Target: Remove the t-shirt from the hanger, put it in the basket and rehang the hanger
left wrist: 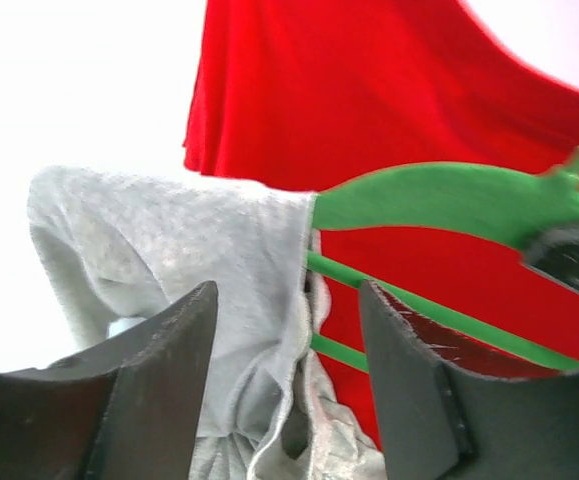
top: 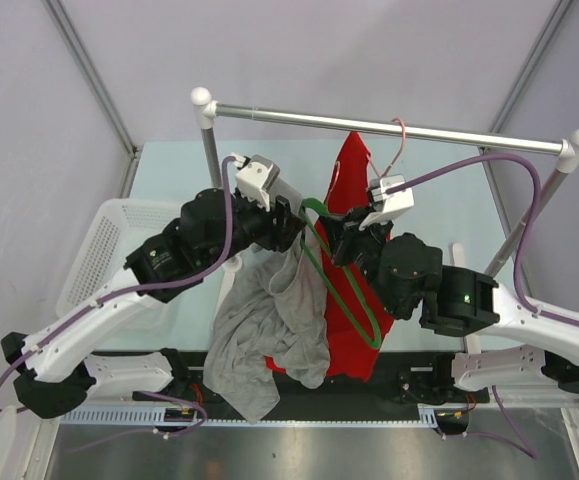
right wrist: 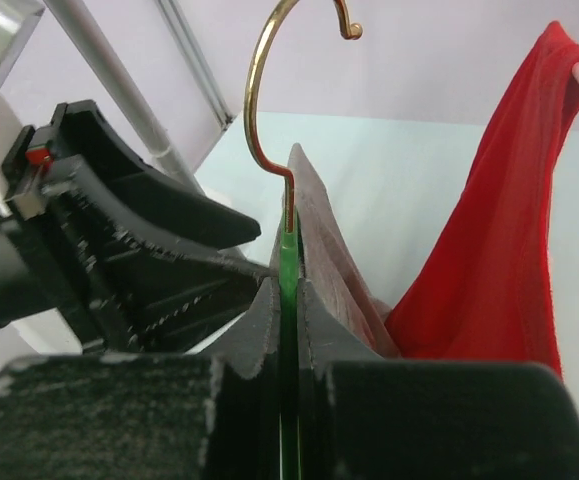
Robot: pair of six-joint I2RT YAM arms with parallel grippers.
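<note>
right pincer (right wrist: 289, 272) clamped tight on green hanger (left wrist: 439, 200) neck, just below hook. left pincer (left wrist: 289, 300) spread wide; grey t-shirt (top: 269, 330) just beyond its fingers.

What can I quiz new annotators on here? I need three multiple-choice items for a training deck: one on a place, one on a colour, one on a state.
1. Where is the basket?
A. on the rail
B. right of both arms
C. at the left side of the table

2. What colour is the hanger held by the right gripper?
A. green
B. pink
C. blue

3. How is the left gripper?
A. shut on the hanger
B. open
C. shut on the rail

Answers:
1 C, the top view shows it beside the left arm.
2 A, the right wrist view shows green plastic pinched under the hook.
3 B, its fingers stand apart, with the grey shirt beyond them.
</note>
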